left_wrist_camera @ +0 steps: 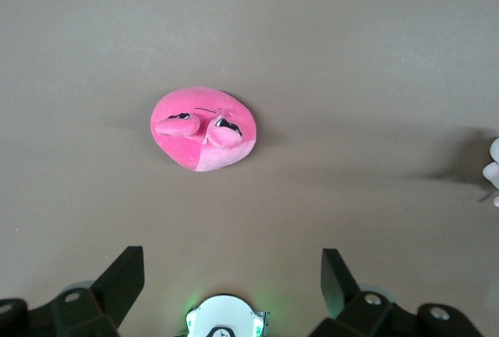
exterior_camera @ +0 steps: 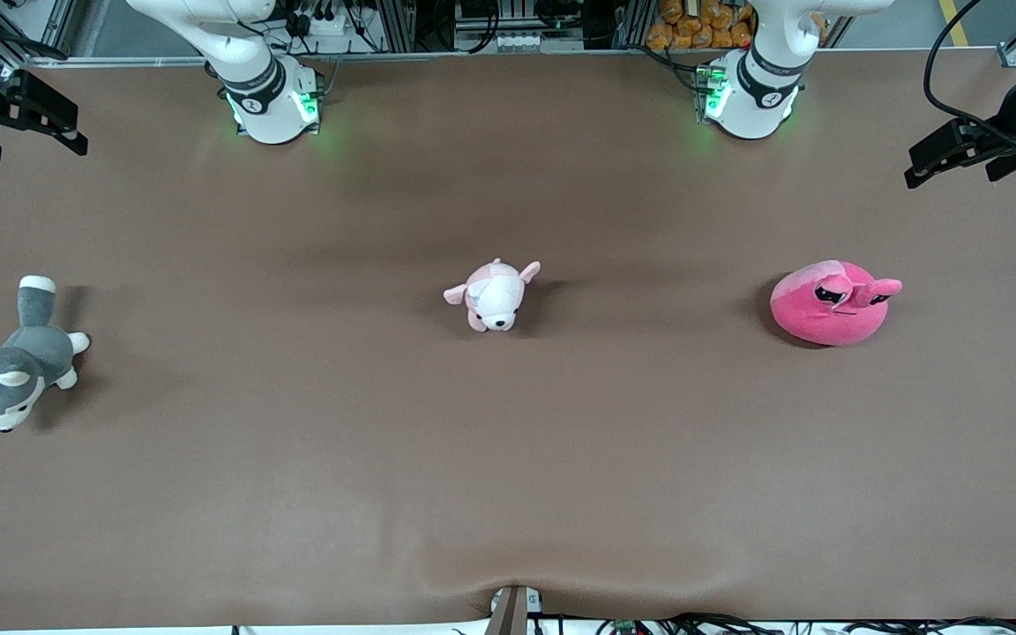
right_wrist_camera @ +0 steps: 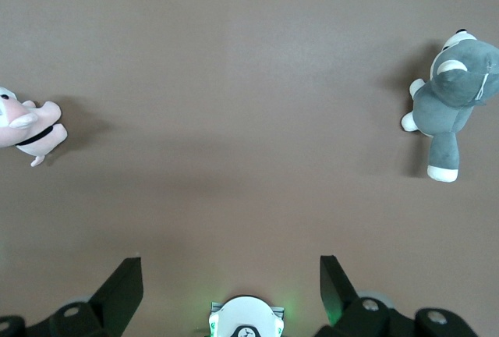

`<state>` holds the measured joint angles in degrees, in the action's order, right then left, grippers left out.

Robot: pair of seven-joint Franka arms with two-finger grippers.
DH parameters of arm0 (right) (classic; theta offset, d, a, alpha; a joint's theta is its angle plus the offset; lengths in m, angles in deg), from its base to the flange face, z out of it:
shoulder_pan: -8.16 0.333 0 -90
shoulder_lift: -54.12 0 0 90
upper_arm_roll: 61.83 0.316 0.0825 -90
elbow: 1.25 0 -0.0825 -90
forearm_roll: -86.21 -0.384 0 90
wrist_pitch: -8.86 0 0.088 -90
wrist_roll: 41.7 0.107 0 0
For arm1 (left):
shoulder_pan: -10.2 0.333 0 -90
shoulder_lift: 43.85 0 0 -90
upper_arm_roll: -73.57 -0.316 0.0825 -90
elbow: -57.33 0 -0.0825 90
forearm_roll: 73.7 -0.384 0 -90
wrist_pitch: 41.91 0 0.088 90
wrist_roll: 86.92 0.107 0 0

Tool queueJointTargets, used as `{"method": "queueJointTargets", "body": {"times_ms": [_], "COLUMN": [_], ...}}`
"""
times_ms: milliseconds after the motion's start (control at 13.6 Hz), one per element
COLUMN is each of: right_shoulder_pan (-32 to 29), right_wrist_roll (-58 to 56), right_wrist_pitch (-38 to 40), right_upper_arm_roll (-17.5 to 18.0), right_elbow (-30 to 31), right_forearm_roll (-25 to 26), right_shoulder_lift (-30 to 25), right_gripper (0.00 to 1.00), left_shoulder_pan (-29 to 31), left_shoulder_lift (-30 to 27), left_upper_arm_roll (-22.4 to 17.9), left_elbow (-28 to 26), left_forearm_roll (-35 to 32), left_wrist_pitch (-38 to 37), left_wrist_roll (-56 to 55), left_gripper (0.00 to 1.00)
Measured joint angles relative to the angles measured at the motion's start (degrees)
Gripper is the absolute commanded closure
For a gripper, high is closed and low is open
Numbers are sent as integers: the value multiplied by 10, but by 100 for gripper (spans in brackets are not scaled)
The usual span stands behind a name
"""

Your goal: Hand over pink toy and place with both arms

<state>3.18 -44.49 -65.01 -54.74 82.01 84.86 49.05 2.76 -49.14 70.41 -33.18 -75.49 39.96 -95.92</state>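
The pink toy (exterior_camera: pixel 834 302), a round hot-pink plush with dark slanted eyes, lies on the brown table toward the left arm's end. It also shows in the left wrist view (left_wrist_camera: pixel 204 130). My left gripper (exterior_camera: pixel 936 159) hangs high over the left arm's end of the table, open and empty (left_wrist_camera: pixel 231 271), apart from the toy. My right gripper (exterior_camera: pixel 76 128) hangs high over the right arm's end of the table, open and empty (right_wrist_camera: pixel 231 274). The pink toy does not show in the right wrist view.
A pale pink-and-white puppy plush (exterior_camera: pixel 495 295) lies at the table's middle and shows in the right wrist view (right_wrist_camera: pixel 27 128). A grey-and-white husky plush (exterior_camera: pixel 14 362) lies at the right arm's end and shows there too (right_wrist_camera: pixel 452 95). The arm bases (exterior_camera: pixel 750 88) stand along the table's back edge.
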Motion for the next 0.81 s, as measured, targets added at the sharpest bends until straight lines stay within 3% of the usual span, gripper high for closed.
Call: {"method": "queueJointTargets", "body": {"times_ms": [810], "right_shoulder_pan": [-1], "right_wrist_roll": [0], "right_wrist_pitch": [0], "right_upper_arm_roll": [-1], "right_elbow": [0], "right_forearm_roll": [0], "right_shoulder_lift": [0], "right_gripper": [0], "left_shoulder_pan": [6], "left_shoulder_lift": [9], "left_upper_arm_roll": [-2], "left_elbow": [0], "left_forearm_roll": [0], "left_wrist_pitch": [0], "left_wrist_roll": [0], "left_gripper": [0]}}
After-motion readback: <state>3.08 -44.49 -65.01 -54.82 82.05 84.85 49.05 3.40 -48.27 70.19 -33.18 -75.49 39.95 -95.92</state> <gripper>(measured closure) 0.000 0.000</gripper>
